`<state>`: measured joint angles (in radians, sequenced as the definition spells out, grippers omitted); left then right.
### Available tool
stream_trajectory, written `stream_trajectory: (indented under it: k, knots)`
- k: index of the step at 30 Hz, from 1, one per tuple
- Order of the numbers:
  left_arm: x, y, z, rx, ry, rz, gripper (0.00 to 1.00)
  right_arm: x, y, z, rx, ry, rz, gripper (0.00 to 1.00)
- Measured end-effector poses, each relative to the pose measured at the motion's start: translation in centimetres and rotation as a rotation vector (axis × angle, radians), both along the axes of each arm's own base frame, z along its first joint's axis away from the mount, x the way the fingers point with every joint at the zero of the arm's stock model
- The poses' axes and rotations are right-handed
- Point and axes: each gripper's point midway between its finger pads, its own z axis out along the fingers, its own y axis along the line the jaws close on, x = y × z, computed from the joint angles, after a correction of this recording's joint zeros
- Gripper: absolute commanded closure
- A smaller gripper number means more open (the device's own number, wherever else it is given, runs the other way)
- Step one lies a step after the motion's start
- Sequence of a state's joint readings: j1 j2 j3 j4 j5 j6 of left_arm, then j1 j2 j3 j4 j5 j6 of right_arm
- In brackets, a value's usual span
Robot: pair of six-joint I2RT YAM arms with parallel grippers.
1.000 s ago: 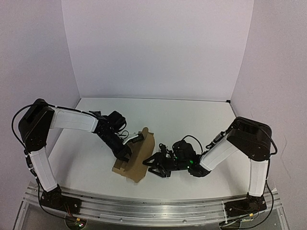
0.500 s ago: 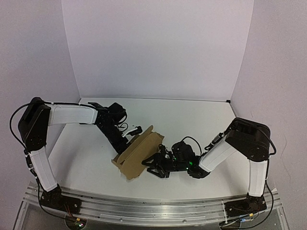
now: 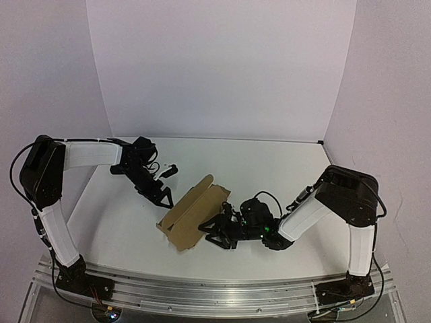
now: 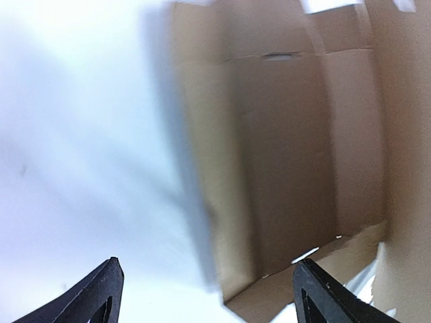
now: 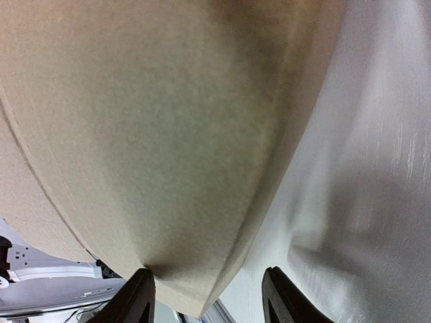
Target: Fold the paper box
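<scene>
1 brn paper box [image 3: 194,214], half-open, tilted

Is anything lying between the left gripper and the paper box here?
Nothing visible does. The left gripper hangs open, apart from the paper box. Both the top view and the left wrist view show only bare white table between them.

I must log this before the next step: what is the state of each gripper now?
Left gripper: open, holding nothing.
Right gripper: open, paper box edge between its fingers, not clamped.
</scene>
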<state>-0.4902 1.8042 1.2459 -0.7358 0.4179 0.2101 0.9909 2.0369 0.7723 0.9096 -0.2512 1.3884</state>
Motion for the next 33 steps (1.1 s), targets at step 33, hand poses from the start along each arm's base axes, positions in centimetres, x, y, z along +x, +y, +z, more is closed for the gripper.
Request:
stream_trajectory:
  k: [33]
  knots:
    - [-6.8,-2.6,-0.6,-0.134,0.242,-0.001,0.47,1.8,3.2,1.4,0.025,-0.023,0.021,0.46]
